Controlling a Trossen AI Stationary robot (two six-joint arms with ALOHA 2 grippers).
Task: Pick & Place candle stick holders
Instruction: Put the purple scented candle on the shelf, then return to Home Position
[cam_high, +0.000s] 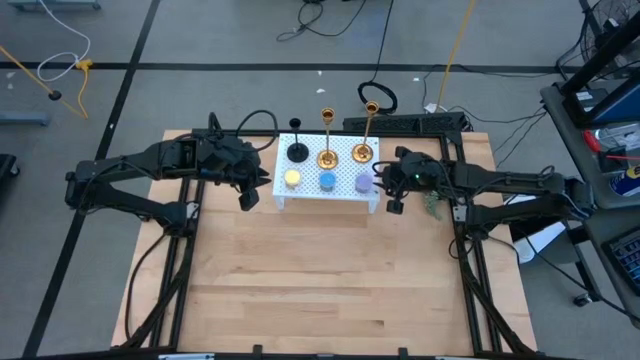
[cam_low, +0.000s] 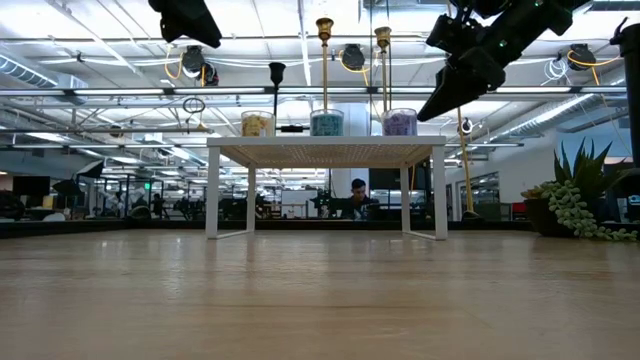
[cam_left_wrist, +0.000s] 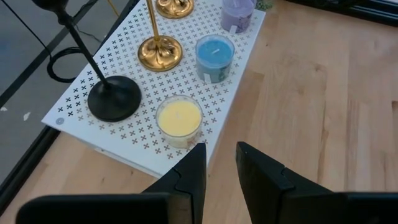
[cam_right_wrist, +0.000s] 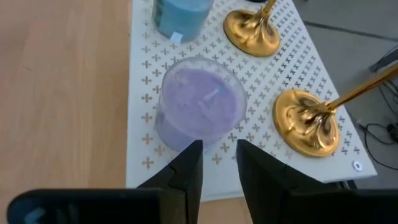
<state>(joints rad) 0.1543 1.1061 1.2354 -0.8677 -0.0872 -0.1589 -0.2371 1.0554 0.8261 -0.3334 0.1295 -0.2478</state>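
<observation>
Stand: the white perforated metal stand (cam_high: 327, 192) sits at the far middle of the wooden table (cam_high: 320, 290), and you have everything on it.
Holders: the short black candle stick holder (cam_high: 298, 152) and the two shiny brass candle stick holders with slim stems (cam_high: 327, 157) (cam_high: 362, 152) line the stand's far edge.
Candles: the yellow glass candle (cam_high: 292, 179), blue glass candle (cam_high: 327, 181) and lavender glass candle (cam_high: 363, 183) line its near edge.
Left gripper: your left gripper (cam_left_wrist: 219, 163) hangs off the stand's left end, just short of the yellow candle, jaws a little apart and empty.
Right gripper: your right gripper (cam_right_wrist: 218, 160) hangs at the stand's right end, just over the lavender candle, jaws narrowly apart, holding nothing.
Progress: by my reading every piece is placed; nothing is left to move.
Hidden: the brass stems' tops are cut off in both wrist views.
</observation>
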